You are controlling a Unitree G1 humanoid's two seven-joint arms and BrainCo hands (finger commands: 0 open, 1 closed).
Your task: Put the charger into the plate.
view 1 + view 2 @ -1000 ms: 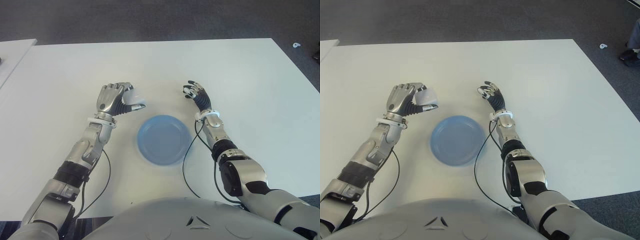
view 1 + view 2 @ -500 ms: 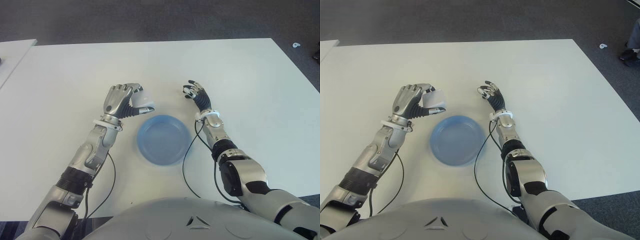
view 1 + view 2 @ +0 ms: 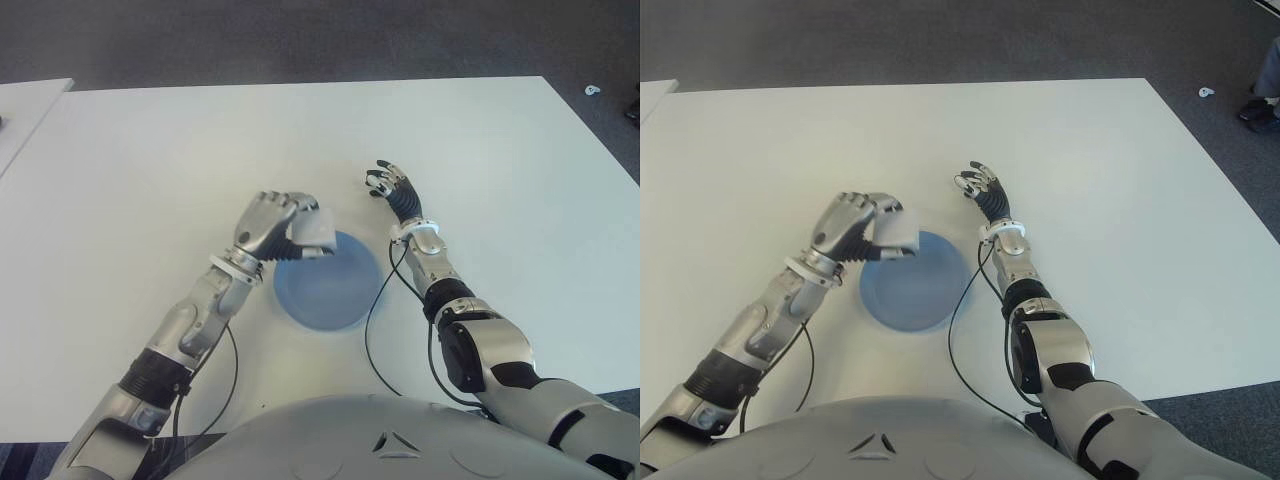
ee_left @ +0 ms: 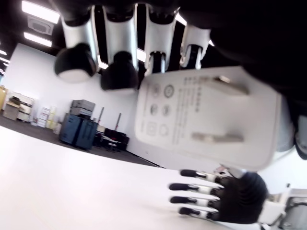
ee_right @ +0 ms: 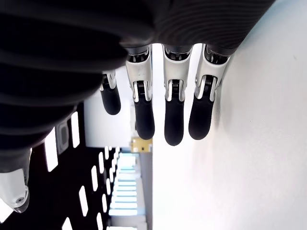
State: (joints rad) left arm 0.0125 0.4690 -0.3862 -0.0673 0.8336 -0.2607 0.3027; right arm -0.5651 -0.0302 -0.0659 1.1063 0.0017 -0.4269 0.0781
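One left hand (image 3: 268,222) clenched the white two-pronged plastic charger (image 3: 314,232) over the round blue plate's (image 3: 335,300) rim and needed to centre before releasing, while the right hand (image 3: 393,189) showed beside the plate, fingers relaxed.

Round blue plastic plate (image 3: 335,290): far-left rim covered by white block-shaped charger (image 3: 314,230) and left hand (image 3: 268,225).
Charger body: back hidden inside curled fingers (image 4: 115,52); printed label text too small to read.
Right hand (image 3: 392,190): palm unseen in right wrist view, only fingertips (image 5: 172,120).
Small white object on dark carpet (image 3: 593,90): too small to identify.
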